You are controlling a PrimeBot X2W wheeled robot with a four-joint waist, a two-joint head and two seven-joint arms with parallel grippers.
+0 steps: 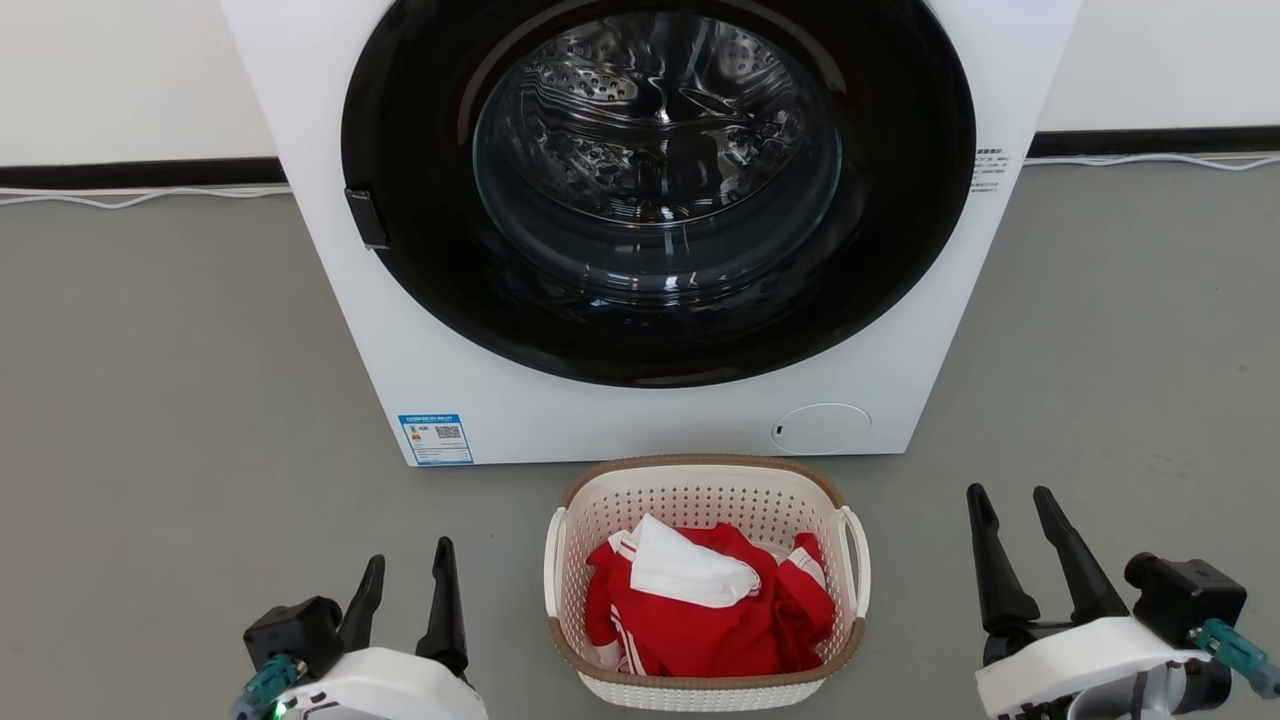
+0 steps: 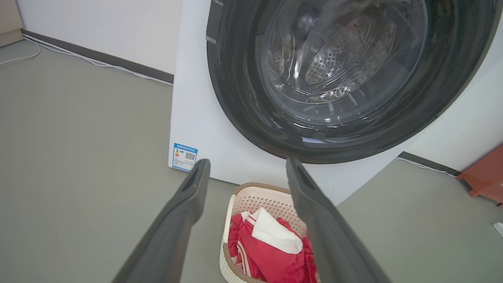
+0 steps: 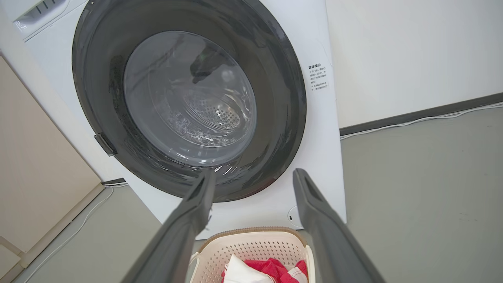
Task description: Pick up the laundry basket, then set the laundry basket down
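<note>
The laundry basket stands upright on the grey floor, its far rim meeting the lower front edge of the washing machine in view, with no strip of floor showing between them. It holds a crumpled red garment with a white cloth on top. The white loop handles sit on its left and right sides, both free. The left gripper hovers off the basket's left side, its fingers spread apart and holding nothing. The right gripper stands off the right side, a little farther from the rim, its fingers likewise parted and empty. Bare floor lies between each gripper and the basket, and wide open floor runs out to both sides of the machine as far as the dark skirting and a pale cable along the wall. In the left wrist view, an orange-red piece of furniture stands by the wall beyond the machine. The right wrist view shows a beige panel close beside the machine's other side.
</note>
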